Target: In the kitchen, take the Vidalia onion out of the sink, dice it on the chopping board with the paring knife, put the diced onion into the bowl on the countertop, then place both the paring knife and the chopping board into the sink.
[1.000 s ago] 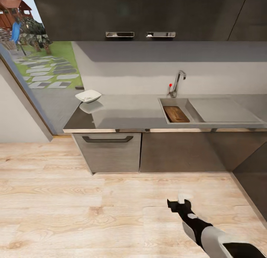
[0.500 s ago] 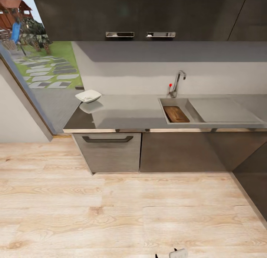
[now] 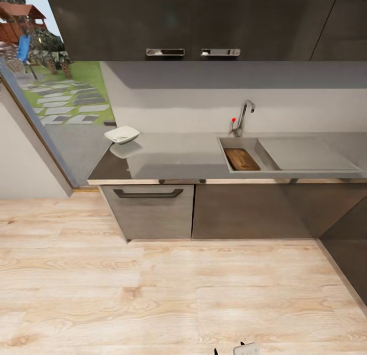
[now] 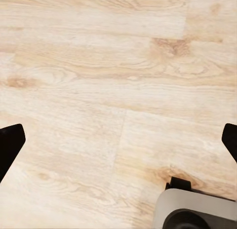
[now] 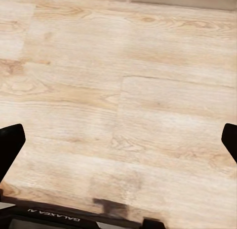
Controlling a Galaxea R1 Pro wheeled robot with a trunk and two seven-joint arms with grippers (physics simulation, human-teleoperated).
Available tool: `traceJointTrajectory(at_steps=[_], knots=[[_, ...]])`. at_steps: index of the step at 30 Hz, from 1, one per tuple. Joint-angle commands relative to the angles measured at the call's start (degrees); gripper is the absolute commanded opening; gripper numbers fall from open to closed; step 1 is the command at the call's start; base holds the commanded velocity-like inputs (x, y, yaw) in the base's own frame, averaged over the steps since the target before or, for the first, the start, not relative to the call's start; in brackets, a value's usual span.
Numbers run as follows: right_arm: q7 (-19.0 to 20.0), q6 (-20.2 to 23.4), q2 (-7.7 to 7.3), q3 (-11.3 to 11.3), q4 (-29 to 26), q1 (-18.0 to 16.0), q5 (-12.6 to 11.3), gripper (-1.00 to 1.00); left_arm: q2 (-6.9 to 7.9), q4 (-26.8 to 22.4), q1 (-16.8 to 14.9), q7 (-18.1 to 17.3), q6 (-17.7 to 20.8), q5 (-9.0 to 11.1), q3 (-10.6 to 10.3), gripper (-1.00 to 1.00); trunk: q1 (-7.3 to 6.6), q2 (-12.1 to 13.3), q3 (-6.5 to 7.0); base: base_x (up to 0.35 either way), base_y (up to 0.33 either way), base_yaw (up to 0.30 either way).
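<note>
Slightly shifted, the head camera finds the chopping board (image 3: pixel 241 159) flat in the sink (image 3: pixel 265 141), bowl (image 3: pixel 122 135) at ten o'clock; stiff wood, best pinched at its rim. Wrist views: left gripper (image 4: pixel 118 140) and right gripper (image 5: pixel 118 140) spread, empty, over floor (image 5: pixel 128 91)

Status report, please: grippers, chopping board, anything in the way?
Both grippers open over wood floor. Chopping board lies in the sink. Bowl on countertop. Knife not discernible.

Head view from above and well back, facing the counter (image 3: pixel 168 161) and sink (image 3: pixel 244 153), both wrist views aimed down, close over the shared wooden floor (image 4: pixel 118 81).
</note>
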Motion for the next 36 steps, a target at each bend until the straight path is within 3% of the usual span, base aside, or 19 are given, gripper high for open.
traceJointTrajectory(at_steps=[1, 36], knots=[[-0.26, -0.16, 0.0, -0.43, 0.05, -0.04, 0.61, 1.0, -0.02, 0.21, -0.1, -0.17, -0.38, 0.4, -0.09, 1.0, 0.03, -0.1, 0.0, 0.0, 0.0, 0.0], [-0.26, -0.29, -0.01, -0.58, 0.05, -0.04, 0.69, 1.0, -0.21, 0.28, -0.1, -0.12, -0.3, 0.48, -0.09, 1.0, 0.03, -0.1, 2.92, 0.0, 0.0, 0.0]])
